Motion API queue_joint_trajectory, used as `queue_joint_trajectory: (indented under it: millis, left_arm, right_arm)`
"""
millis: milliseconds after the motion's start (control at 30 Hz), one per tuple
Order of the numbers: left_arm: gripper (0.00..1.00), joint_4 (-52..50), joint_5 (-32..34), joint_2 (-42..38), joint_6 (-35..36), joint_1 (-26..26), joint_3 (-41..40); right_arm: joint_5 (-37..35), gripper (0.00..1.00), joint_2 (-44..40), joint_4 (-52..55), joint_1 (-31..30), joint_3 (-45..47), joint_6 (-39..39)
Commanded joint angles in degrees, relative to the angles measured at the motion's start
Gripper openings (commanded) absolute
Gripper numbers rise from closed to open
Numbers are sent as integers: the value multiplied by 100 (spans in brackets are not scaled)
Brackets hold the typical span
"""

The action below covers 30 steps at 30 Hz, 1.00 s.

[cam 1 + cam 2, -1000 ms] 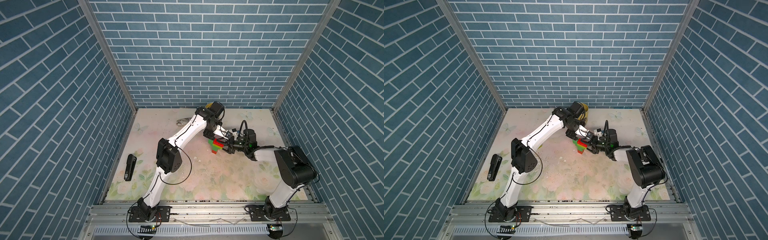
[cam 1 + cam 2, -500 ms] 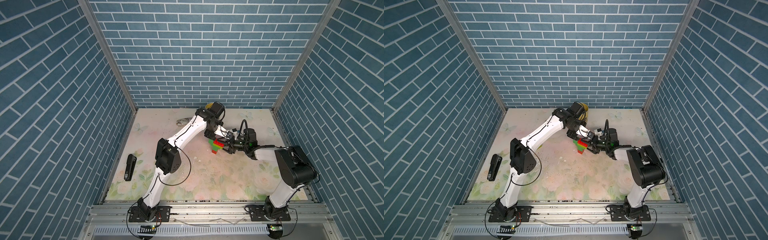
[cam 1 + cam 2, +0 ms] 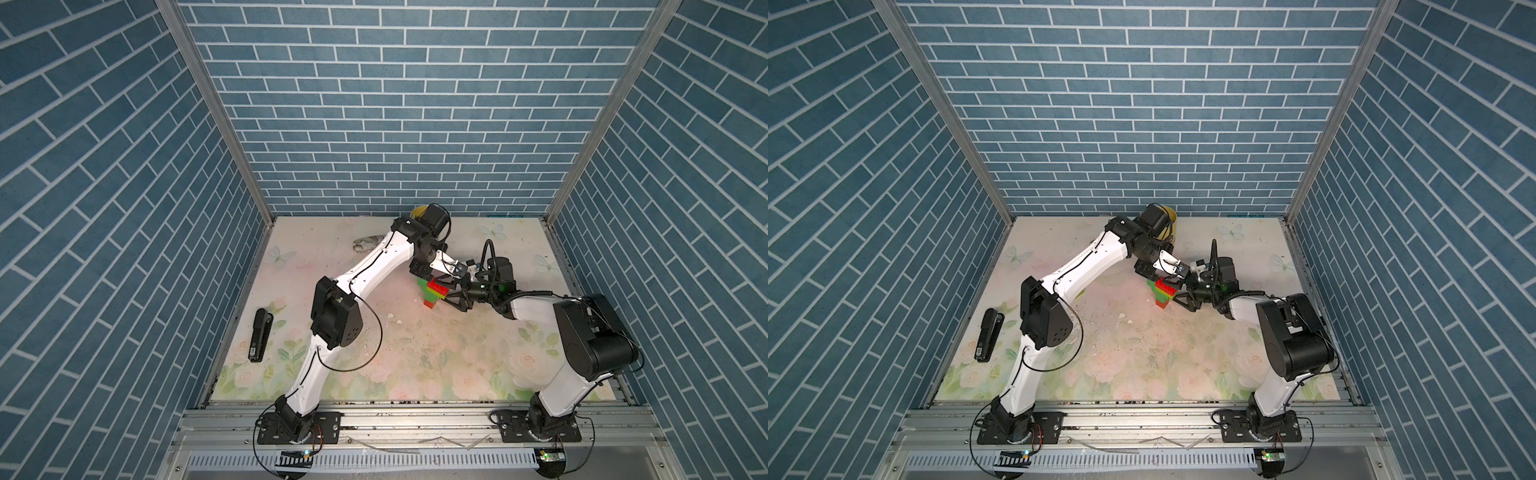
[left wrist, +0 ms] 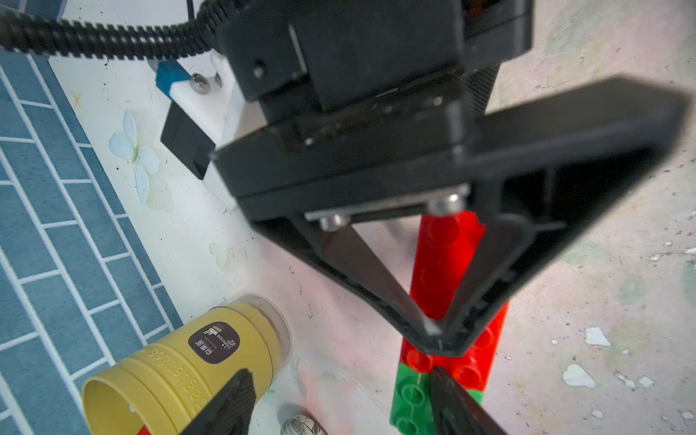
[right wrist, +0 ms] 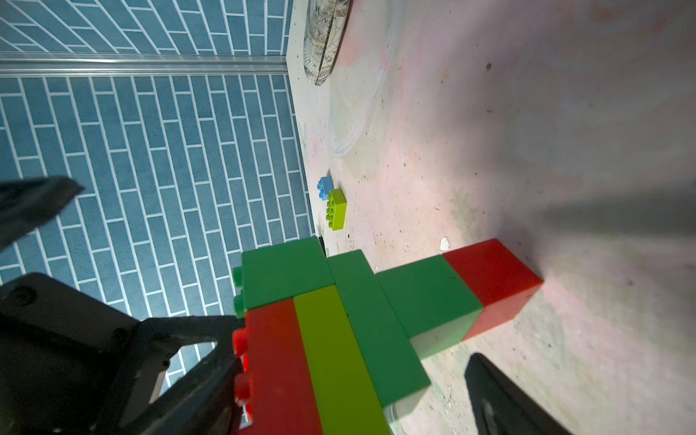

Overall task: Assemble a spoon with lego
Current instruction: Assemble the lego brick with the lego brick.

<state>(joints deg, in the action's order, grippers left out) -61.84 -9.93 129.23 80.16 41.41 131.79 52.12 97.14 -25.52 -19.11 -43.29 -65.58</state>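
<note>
You have the stem and most of the head joined. The spoon (image 3: pixel 432 293) stands upright on the counter (image 3: pixel 415 353) between the arms. A lime brick (image 5: pixel 336 209) and a blue brick (image 5: pixel 325 187) lie loose by the wall, so I judge the head's end and tip remain. Its long axis runs up and down, with the red stem end on the counter. The right fingers (image 5: pixel 501 399) stand wide astride it, gripping nothing. The left fingers (image 4: pixel 233 403) are apart, one at the head, apparently empty.

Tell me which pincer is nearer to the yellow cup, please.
Left. The left pincer is between the yellow cup and the spoon; the right pincer is at the spoon, farther away.
</note>
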Motion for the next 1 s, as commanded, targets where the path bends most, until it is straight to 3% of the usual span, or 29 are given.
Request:
queue_joint_trajectory:
  millis: [0, 533, 800, 967]
  left_arm:
    - [76, -336, 18, 120, -42, 43, -47]
    - [76, -201, 18, 83, -48, 40, 32]
    - [78, 138, -61, -141, -106, 23, -7]
    - [80, 167, -158, -194, -150, -1, 376]
  right_arm:
    - [-88, 92, -137, 426, 8, -70, 46]
    - [-53, 93, -454, 638, 101, -266, -52]
    - [-166, 93, -871, 1210, 152, -189, 190]
    - [-275, 93, -1306, 1726, 231, -146, 410]
